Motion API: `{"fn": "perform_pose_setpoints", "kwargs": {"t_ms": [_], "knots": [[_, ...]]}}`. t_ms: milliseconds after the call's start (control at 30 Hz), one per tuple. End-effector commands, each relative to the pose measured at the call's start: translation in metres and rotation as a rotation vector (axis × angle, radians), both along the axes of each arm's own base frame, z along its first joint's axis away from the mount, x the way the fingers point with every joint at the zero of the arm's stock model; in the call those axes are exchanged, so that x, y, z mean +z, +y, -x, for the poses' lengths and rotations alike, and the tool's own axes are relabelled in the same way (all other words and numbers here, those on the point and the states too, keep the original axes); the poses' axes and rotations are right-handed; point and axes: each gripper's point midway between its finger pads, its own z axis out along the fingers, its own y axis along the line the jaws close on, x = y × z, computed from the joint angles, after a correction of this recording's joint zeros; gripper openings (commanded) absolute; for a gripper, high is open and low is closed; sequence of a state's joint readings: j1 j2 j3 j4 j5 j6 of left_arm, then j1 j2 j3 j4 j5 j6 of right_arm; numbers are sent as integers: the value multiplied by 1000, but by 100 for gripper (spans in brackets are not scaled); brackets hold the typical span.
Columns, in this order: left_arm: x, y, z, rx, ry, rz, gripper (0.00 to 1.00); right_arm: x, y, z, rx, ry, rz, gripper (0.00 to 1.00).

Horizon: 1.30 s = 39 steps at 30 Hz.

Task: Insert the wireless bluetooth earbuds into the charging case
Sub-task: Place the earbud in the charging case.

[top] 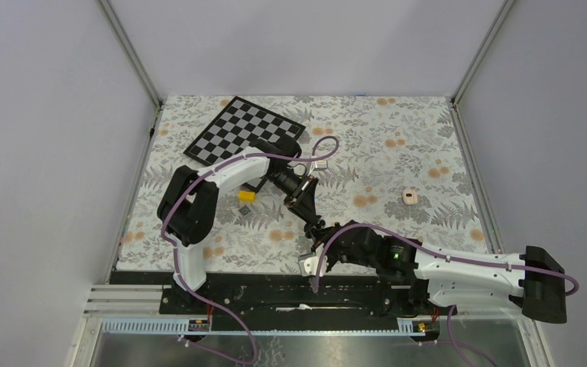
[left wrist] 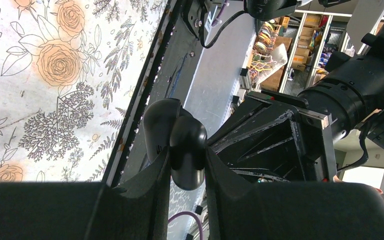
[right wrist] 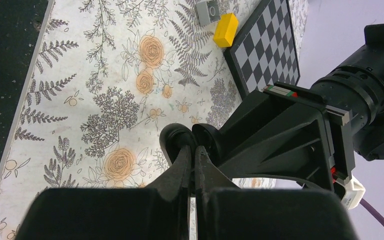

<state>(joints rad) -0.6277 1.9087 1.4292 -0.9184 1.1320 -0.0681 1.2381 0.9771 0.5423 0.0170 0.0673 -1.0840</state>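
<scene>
Charging case sits clamped between the left fingers. The right fingers, pinched shut, meet it. One pale object lies on the counter.

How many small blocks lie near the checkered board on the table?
2. A yellow block lies close to the checkered board; a grey block sits right next to it. Others may lie hidden.
</scene>
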Motion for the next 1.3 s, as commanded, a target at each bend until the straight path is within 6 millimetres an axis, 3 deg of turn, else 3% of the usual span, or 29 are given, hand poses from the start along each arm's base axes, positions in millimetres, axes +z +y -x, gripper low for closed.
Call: {"fn": "perform_pose_setpoints", "kwargs": {"t_ms": [0, 233, 400, 800, 1033, 1200, 1267], "knots": [[29, -2, 9, -25, 4, 93, 0, -9, 2, 2, 9, 10, 28, 4], [28, -2, 10, -26, 4, 92, 0, -6, 5, 0, 0, 7, 2, 29], [27, -2, 10, -25, 4, 88, 0, 3, 6, 1, -11, 11, -37, 38], [24, -3, 8, -23, 4, 77, 0, 25, 1, 9, -53, 101, -143, 50], [24, -4, 5, -20, -7, 75, 0, 53, -4, 18, -102, 213, -294, 55], [27, -4, 0, -22, -12, 81, 0, 68, -15, 23, -197, 355, -410, 60], [31, -4, -3, -17, -21, 93, 0, 77, -22, 13, -319, 408, -492, 67]]}}
